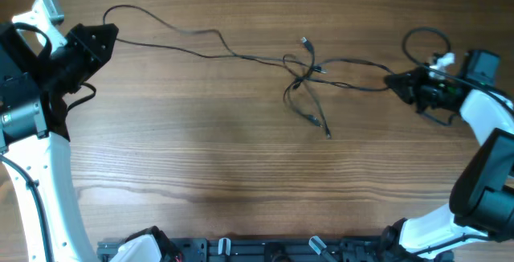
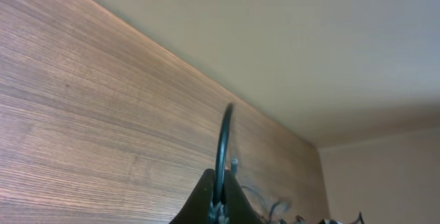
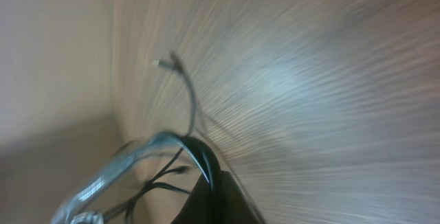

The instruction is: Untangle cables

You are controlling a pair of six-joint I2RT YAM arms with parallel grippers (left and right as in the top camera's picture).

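Note:
Thin black cables [image 1: 303, 73] lie across the far half of the wooden table, crossing in a loose knot near the middle. One plug tip [image 1: 303, 42] points away from the knot and another strand ends nearer me [image 1: 327, 133]. A long strand [image 1: 193, 33] runs left to my left gripper [image 1: 112, 35], which is shut on it; the left wrist view shows that cable [image 2: 224, 135] rising from between the closed fingers [image 2: 206, 203]. On the right, my right gripper [image 1: 395, 81] is shut on another strand, and the cable [image 3: 206, 157] arcs out of its pinched jaws in the right wrist view.
The arm's own thicker cable loops [image 1: 422, 37] behind the right wrist. A dark mounting rail [image 1: 265, 250] runs along the table's near edge. The white left arm [image 1: 48, 182] stands at the left side, the right arm [image 1: 486, 173] at the right.

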